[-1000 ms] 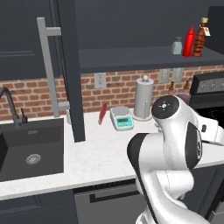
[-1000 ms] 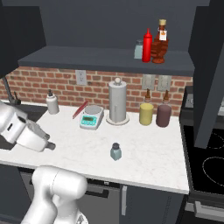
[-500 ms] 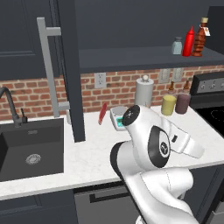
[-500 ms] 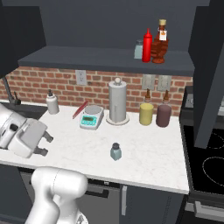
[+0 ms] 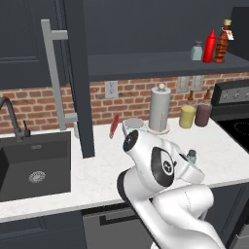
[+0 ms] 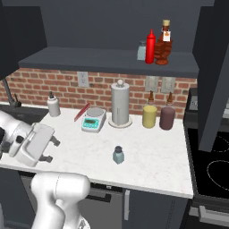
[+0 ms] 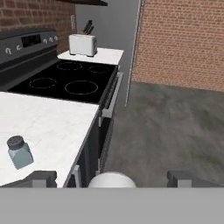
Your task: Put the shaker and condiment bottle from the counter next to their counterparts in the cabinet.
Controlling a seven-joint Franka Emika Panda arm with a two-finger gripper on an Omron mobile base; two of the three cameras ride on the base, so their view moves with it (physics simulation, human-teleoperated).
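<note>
The shaker [image 6: 118,154] is sitting alone on the counter [image 6: 147,165], with bare marble all around it, so there's easy reach from the front edge or from above. Behind it, along the brick wall, the paper towel holder [image 6: 119,104], scale [image 6: 93,120], yellow canister [image 6: 149,116] and maroon canister [image 6: 167,117] are crowding the back. Up on the cabinet [image 6: 112,60] shelf, the other shaker [image 6: 142,50], red squeeze bottle [image 6: 150,46] and condiment bottle [image 6: 164,43] are bunching at the right (left part is looking open). The open door [image 5: 77,78] is jutting out over the counter.
</note>
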